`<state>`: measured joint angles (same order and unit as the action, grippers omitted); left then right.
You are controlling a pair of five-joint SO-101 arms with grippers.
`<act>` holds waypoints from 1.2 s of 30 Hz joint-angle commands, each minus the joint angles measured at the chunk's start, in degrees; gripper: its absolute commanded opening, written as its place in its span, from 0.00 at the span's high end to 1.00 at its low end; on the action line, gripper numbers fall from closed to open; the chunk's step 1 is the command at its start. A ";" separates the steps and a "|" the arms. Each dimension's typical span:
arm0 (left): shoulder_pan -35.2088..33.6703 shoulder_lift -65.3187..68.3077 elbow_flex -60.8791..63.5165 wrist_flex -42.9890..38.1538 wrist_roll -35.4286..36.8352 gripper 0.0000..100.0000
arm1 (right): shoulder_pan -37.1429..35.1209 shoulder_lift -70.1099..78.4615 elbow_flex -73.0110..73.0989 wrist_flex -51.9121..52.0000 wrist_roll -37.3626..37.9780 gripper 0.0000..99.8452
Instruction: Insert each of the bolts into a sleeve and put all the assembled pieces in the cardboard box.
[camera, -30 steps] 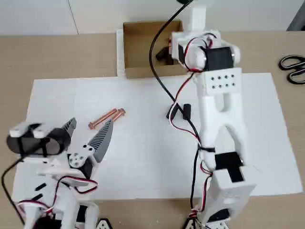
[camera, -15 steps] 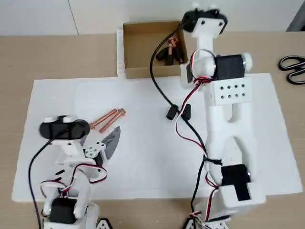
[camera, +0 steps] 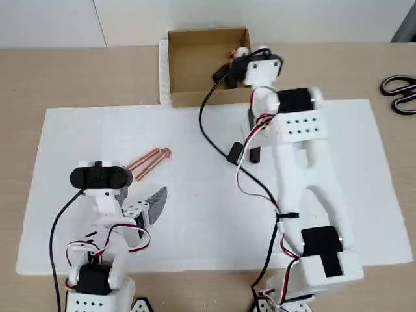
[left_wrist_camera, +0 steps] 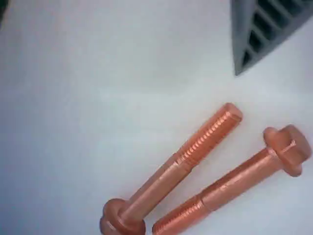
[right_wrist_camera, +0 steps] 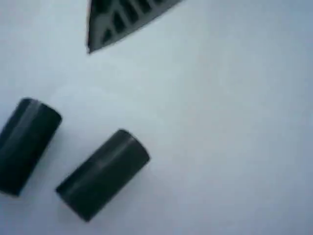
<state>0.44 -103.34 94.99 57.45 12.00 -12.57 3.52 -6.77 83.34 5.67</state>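
Note:
Two copper bolts (camera: 149, 162) lie side by side on the white sheet; up close they point opposite ways (left_wrist_camera: 195, 166). My left gripper (camera: 145, 203) hovers just on the near side of them, open and empty, with one grey fingertip (left_wrist_camera: 254, 34) beside them. Two black sleeves (camera: 245, 153) lie mid-sheet, partly under my right arm (camera: 296, 123). In the right wrist view the sleeves (right_wrist_camera: 102, 174) lie below a single dark fingertip (right_wrist_camera: 122, 19), and nothing is held. The cardboard box (camera: 188, 65) stands at the back and holds dark pieces (camera: 224, 71), partly hidden by the arm.
Black scissors (camera: 399, 93) lie at the table's right edge. A black cable (camera: 207, 123) runs from the right arm's wrist across the sheet beside the sleeves. The white sheet (camera: 195, 221) has free room in its middle and front.
The right arm has pulled back from over the box to above the two sleeves. The left arm has swung round and now sits just short of the bolts.

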 commanded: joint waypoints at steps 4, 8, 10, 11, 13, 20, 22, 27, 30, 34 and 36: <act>0.26 -0.44 -0.22 -1.32 -0.18 0.70 | -2.59 -2.68 7.38 -9.54 0.62 0.65; 0.26 -0.44 -0.22 -1.32 -0.18 0.70 | -2.33 -2.68 12.40 -14.20 0.62 0.75; 0.26 -0.44 -0.22 -1.32 -0.18 0.70 | -2.15 -2.68 14.07 -15.78 0.70 0.78; 0.26 -0.44 -0.22 -1.32 -0.18 0.70 | -2.15 -2.68 14.95 -16.75 0.70 0.79; 0.26 -0.44 -0.22 -1.32 -0.18 0.70 | -2.15 -2.68 16.79 -19.38 0.79 0.80; 0.26 -0.44 -0.22 -1.32 -0.18 0.70 | -1.01 -2.68 21.63 -26.77 0.70 0.80; 0.26 -0.44 -0.22 -1.32 -0.18 0.70 | 0.40 -2.68 21.89 -27.56 0.62 0.80; 0.26 -0.44 -0.22 -1.32 -0.18 0.70 | 2.15 0.66 21.54 -27.65 0.79 0.80; 0.26 -0.44 -0.22 -1.32 -0.18 0.70 | 2.15 3.38 21.54 -29.14 0.62 0.80; 0.26 -0.44 -0.22 -1.32 -0.18 0.70 | 1.80 5.23 21.45 -30.99 0.53 0.80; 0.26 -0.44 -0.22 -1.32 -0.18 0.70 | 1.80 5.76 21.19 -31.69 0.53 0.80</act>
<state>0.44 -103.34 94.99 57.45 12.00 -11.08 9.41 15.30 53.01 5.67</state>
